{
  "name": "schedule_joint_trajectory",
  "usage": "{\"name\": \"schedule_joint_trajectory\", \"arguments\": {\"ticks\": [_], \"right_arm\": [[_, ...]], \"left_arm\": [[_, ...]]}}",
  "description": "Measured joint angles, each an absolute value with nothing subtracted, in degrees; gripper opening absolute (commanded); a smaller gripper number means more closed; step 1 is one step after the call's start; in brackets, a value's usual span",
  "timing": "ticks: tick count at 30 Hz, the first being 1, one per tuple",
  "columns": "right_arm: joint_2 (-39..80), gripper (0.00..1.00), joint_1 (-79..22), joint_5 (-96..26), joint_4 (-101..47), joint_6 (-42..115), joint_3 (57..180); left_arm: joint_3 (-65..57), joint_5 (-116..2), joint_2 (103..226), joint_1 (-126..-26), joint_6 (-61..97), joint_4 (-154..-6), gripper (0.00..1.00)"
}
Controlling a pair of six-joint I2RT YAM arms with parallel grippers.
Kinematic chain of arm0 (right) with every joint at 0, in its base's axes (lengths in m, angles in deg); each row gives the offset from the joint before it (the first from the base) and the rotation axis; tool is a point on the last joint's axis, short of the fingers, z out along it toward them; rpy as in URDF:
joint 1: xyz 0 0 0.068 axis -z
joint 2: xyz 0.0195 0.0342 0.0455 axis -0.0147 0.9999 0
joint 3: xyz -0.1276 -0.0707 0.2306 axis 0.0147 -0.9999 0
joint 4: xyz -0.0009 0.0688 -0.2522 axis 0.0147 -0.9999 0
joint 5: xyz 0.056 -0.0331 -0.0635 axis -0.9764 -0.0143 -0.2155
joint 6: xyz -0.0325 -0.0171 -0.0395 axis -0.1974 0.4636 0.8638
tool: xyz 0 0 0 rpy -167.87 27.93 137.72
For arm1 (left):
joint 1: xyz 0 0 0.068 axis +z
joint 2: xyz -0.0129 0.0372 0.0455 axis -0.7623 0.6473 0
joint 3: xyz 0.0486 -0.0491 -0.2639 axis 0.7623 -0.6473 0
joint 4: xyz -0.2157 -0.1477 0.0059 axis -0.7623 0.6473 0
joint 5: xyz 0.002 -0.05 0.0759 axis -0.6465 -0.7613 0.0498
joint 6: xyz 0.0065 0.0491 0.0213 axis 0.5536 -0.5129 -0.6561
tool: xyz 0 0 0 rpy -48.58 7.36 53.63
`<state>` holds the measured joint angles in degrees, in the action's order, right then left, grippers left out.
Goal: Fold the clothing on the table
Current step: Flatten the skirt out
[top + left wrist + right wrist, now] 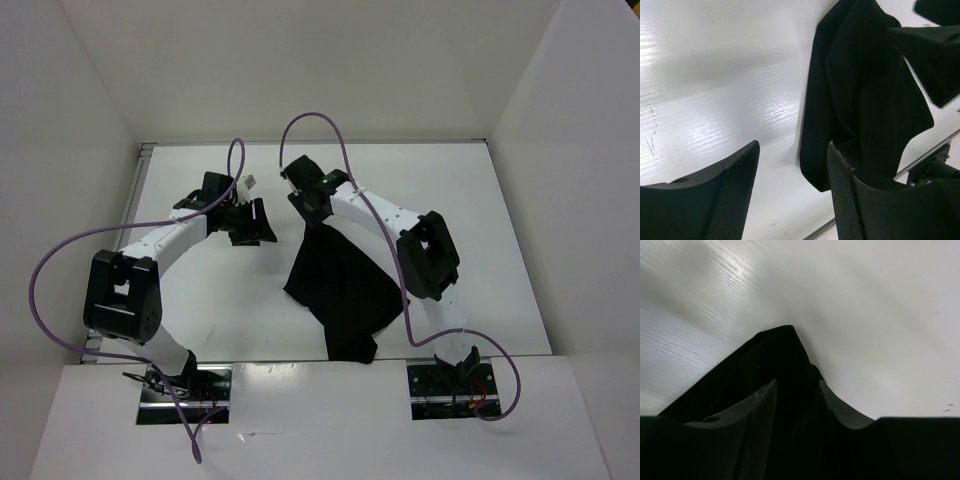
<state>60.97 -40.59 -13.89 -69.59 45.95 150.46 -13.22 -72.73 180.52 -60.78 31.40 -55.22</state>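
Observation:
The clothing (340,290) is a plain black fabric piece on the white table (480,200), drawn up to a narrow peak at its far end and spreading toward the near edge. My right gripper (316,212) sits at that peak. In the right wrist view its jaws (797,381) are part open around a bunched fold of the clothing (780,352), which pokes out past the fingertips. My left gripper (258,222) stands open just left of the garment. In the left wrist view its fingers (793,145) hold nothing, with the clothing (865,100) beyond the right finger.
White walls box in the table on the left, back and right. Purple cables (60,270) loop from both arms. A metal rail (925,155) runs along the table's near edge. Part of the right arm (935,65) overlaps the cloth in the left wrist view.

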Motion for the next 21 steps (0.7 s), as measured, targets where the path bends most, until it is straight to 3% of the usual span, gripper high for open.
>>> {"name": "schedule_joint_trajectory", "arguments": {"ticks": [21], "right_arm": [[64.7,0.43,-41.9,-14.5,-67.7,47.3,150.4]], "left_arm": [[-13.2,-72.6,182.5,-60.8,31.4,-55.2,0.64]]}}
